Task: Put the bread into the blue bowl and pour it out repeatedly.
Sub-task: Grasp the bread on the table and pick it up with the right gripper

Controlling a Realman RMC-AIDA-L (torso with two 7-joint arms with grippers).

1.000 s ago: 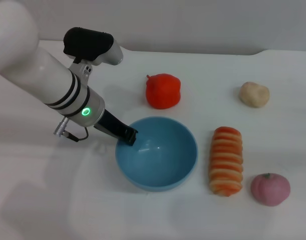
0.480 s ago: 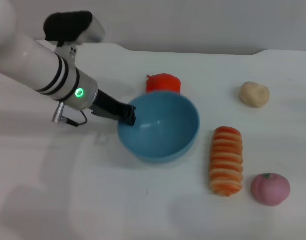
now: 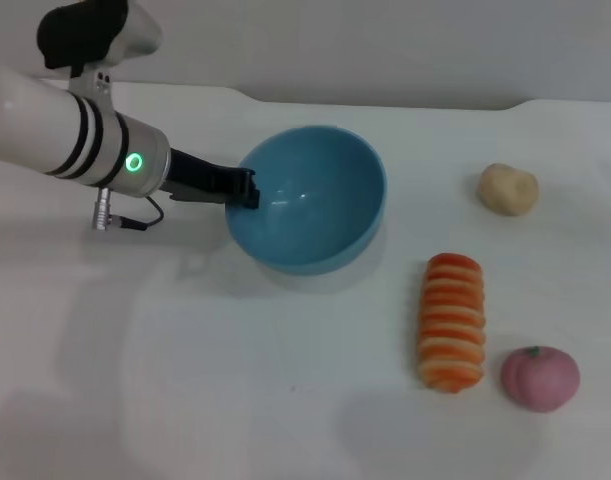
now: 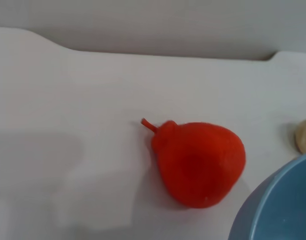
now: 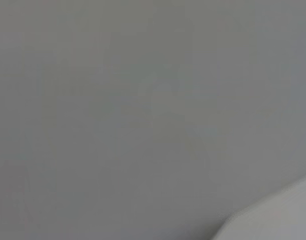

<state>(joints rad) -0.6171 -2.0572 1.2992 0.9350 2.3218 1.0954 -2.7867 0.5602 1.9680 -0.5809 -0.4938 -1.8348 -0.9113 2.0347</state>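
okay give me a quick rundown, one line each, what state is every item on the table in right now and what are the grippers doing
blue bowl: empty, lifted off the table, tilted, held by its rim.
bread: lying flat on the table, striped side up, outside the bowl.
red pepper-like thing: on the table, hidden behind the bowl in the head view.
beige lump: on the table, untouched.
pink round thing: on the table beside the bread.
left gripper: clamped on the bowl's rim.
right gripper: out of sight.

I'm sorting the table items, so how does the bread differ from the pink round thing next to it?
The bread is long and ridged, while the pink fruit is round and smooth. The bread is striped orange and cream; the pink fruit is one plain pink with a small dark spot on top. The bread is the larger of the two. Both lie on the table, outside the bowl held by the left gripper.
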